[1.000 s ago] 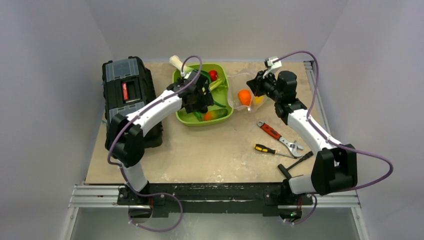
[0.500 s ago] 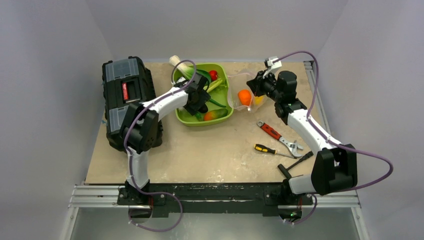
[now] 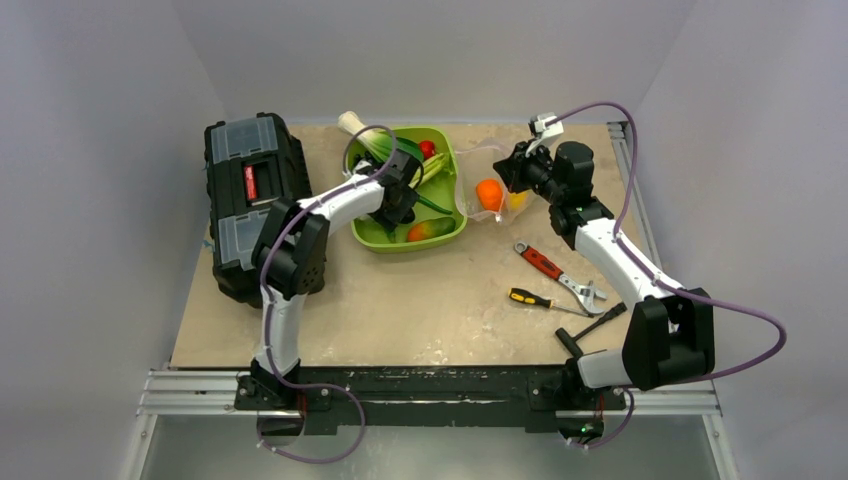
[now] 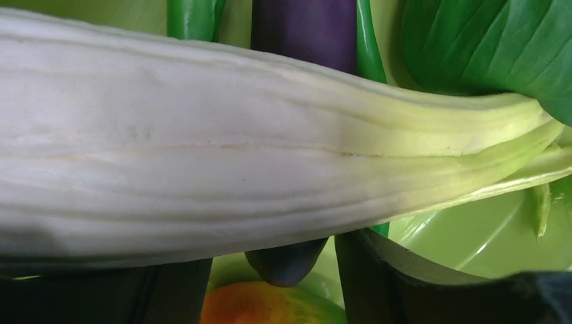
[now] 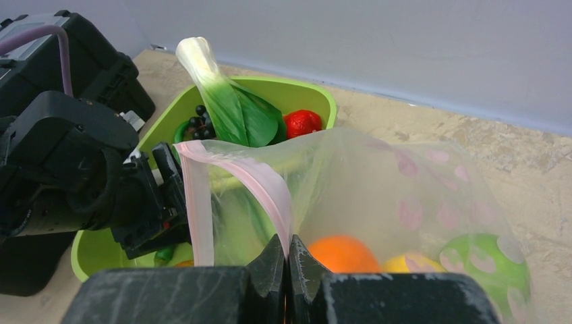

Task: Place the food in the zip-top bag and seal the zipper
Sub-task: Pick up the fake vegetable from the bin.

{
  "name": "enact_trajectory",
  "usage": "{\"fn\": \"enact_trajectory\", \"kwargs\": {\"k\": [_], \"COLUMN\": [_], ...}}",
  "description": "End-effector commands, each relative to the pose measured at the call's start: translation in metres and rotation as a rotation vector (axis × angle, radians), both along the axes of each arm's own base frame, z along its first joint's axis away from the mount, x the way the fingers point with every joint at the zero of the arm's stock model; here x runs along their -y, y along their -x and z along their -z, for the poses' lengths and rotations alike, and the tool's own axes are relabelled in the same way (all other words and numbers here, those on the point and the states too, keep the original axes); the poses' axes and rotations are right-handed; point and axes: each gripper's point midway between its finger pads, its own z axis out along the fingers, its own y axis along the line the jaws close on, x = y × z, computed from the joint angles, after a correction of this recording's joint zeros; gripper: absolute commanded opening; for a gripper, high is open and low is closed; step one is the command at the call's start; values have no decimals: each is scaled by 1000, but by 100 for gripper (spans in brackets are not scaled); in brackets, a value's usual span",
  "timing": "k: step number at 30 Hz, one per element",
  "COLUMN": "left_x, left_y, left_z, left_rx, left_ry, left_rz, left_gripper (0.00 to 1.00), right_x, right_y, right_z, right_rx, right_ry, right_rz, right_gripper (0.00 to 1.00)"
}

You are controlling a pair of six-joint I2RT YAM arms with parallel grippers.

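Note:
My right gripper is shut on the pale pink zipper of the clear zip-top bag and holds its mouth up, facing the tray. An orange, a yellow piece and a green ball lie inside the bag. My left gripper is down in the green tray. Its fingers stand apart. A white-stalked bok choy crosses in front and hides the tips. An eggplant and a mango lie beyond. A red piece sits at the tray's back.
A black toolbox stands left of the tray, close to my left arm. On the table right of centre lie a red-handled wrench, a yellow-and-black screwdriver and a black tool.
My left arm has folded in, its elbow swinging right, and its gripper has gone slightly further back in the tray with its jaws narrowing. The right arm and the bag have not moved.

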Motion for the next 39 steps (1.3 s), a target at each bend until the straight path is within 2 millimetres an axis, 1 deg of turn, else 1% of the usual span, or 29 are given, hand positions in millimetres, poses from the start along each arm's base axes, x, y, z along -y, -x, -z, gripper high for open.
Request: {"fn": "enact_trajectory", "kwargs": {"k": [1,3,6,9,11,14,16,18,23,25,27,31,33,36,39], "left_x": [-6,-6,-9,-11,-8,-1,2,2,4,8,15,22,18,3,-9], "left_y": [-11,-12,-13,-14,-12,-4,5,17,46,57,69,92,102,118,138], "left_z": [3,2,-9,-35,-52,-74,-85,-92,-97,-102,-109,-113,-115,-117,-117], "left_rx": [13,24,49,103,134,162,169,165,157,158,162,146,150,156,148], "left_ry": [-21,-30,-50,-76,-58,-23,5,29,84,118,159,213,204,160,124], "left_rz": [-64,-57,-32,15,54,136,181,207,291,339,409,515,556,584,639], "left_gripper": [59,55,44,41,41,40,40,39,37,37,34,28,26,24,23], "right_x": [-1,0,0,0,-1,0,1,0,0,0,-1,-1,0,0,0], "right_y": [-5,-5,-5,-6,-6,-6,-6,-6,-5,-5,-5,-4,-4,-3,-2], "right_z": [-15,-16,-16,-16,-15,-15,-15,-15,-15,-15,-15,-16,-16,-18,-19], "right_rx": [58,59,60,58,56,55,57,57,56,56,55,60,60,65,67], "right_ry": [-1,-1,2,1,1,1,3,2,-2,-4,-6,-6,-5,-6,-6], "right_rz": [6,9,10,9,8,12,15,14,11,8,6,6,9,8,9], "right_gripper": [0,0,0,0,0,0,0,0,0,0,0,0,0,0,0]}}
